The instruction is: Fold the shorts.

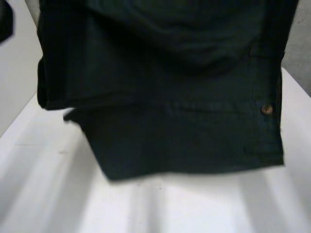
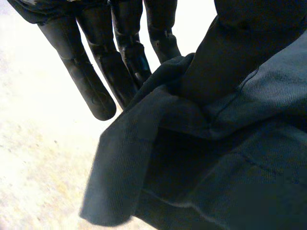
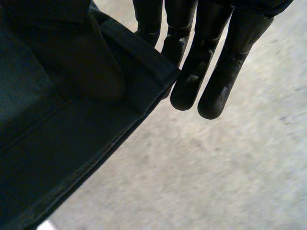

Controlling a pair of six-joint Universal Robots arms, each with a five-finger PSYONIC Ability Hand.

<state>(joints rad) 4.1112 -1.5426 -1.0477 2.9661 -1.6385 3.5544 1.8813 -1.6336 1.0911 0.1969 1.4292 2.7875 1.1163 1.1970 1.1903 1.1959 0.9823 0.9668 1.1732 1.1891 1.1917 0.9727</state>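
Left hand and right hand each pinch the hanging shorts; I'd lower both evenly onto the table.

Just a white tbl.

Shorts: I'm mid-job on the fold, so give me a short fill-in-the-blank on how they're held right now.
1. The dark shorts are held up over a ____ table.
2. Near one side edge of the shorts, the head view shows a small brown ____.
3. The left hand and the right hand each pinch the cloth between straight fingers and the ____.

Missing words: white; button; thumb.
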